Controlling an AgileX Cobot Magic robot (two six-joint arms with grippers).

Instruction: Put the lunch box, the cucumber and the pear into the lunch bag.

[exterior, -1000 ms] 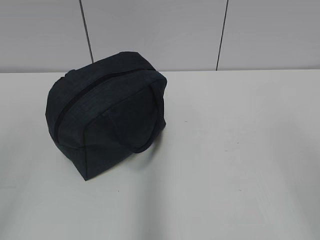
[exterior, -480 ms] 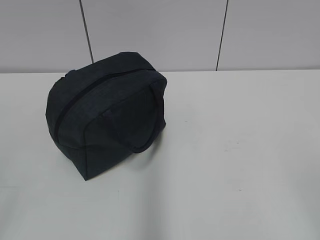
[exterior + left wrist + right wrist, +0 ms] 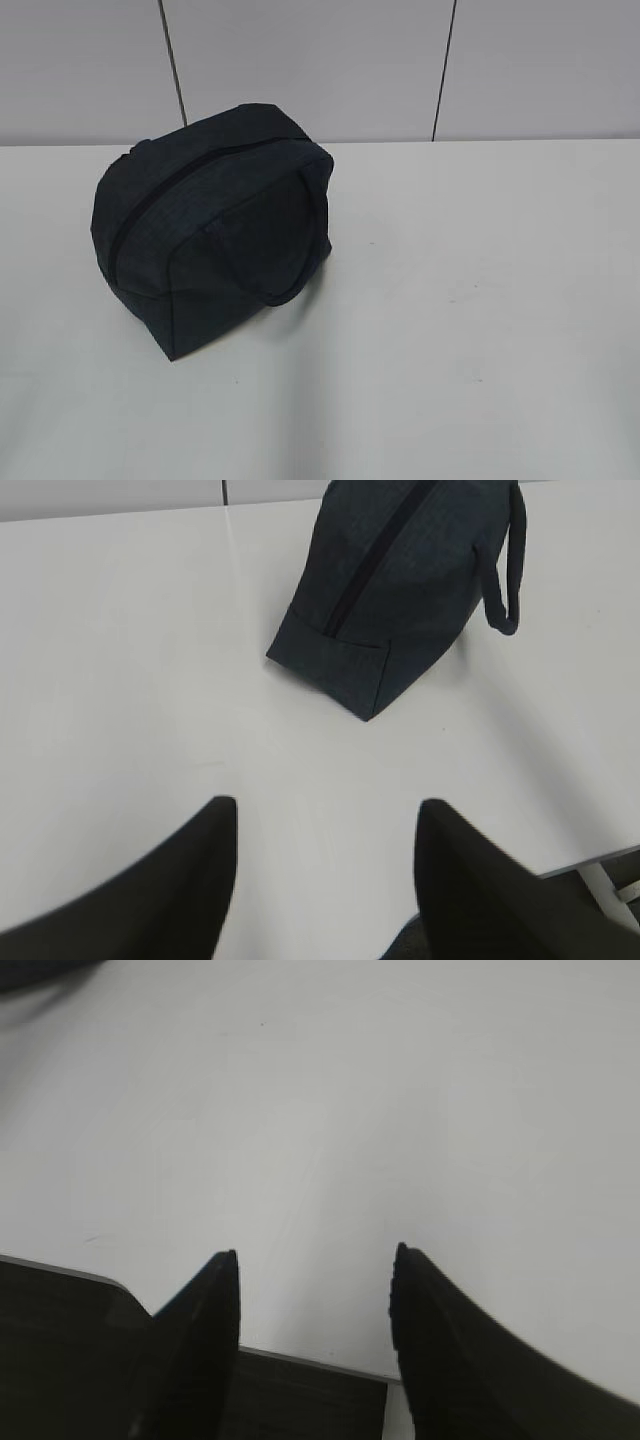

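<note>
White tabletop (image 3: 480, 330) filled the foreground, backed by a pale panelled wall (image 3: 300, 60). Nearest the cameras, the left gripper (image 3: 325, 815) hung above the table's near edge with its jaws spread and nothing between them; the right gripper (image 3: 315, 1260) sat likewise over the near edge on its own side, jaws apart and empty. Neither touched anything.

Farther in, on the left half of the table, the lunch bag (image 3: 210, 240) stood tilted, its zipper (image 3: 150, 200) apparently closed along the top and one looped handle (image 3: 290, 270) drooping down the side facing the camera. The lunch box, the cucumber and the pear appeared in none of the three views, so whether they were inside the bag or out of frame could not be told.

The risks seemed to lie with the bag. Soft fabric would likely slide or tip if the zipper were tugged with one arm and no counter-hold. A finger could also snag the hanging handle and drag the bag toward the edge.
</note>
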